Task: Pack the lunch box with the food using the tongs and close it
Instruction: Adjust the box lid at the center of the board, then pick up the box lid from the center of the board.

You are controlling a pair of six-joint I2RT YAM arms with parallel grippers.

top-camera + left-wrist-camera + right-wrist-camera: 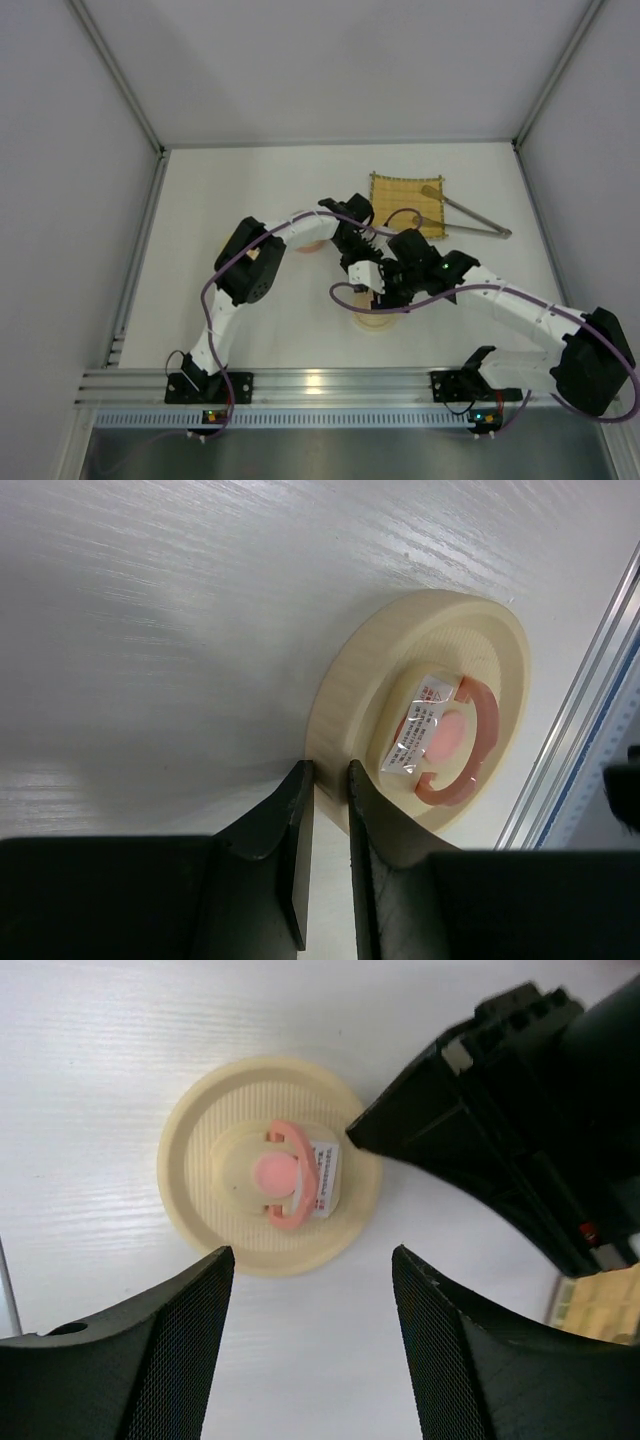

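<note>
Both arms meet mid-table (pixel 270 190), over a round cream lid (pixel 200 1190) lying flat on the white surface. The lid has a ribbed top, a raised centre, a pink ring handle (pixel 283 1212) and a small printed label (pixel 326 1175) stuck beside the handle.

Left gripper (pixel 328 770): fingers (pixel 298 860) nearly together, only a thin slit between them. The lid's rim sits right at the tips, so it looks pinched on the rim. The right wrist view agrees, showing the black left gripper body coming in from the upper right with its tip on the lid's edge.

Right gripper (pixel 312 1255): fingers (pixel 170 1350) spread wide with nothing between them. It hangs above the lid and is not touching it. The lid shows in the gap, a bit towards the left finger.

Tongs (pixel 478 220): lying untouched at the far right of the table, well apart from both grippers. The tip end rests on a yellow woven mat (pixel 400 195) and the joined end is out on the bare table to the right.

Something pale orange-pink (pixel 310 246) peeks out under the left arm's forearm, left of the lid. It is mostly hidden, so I cannot tell what it is.
</note>
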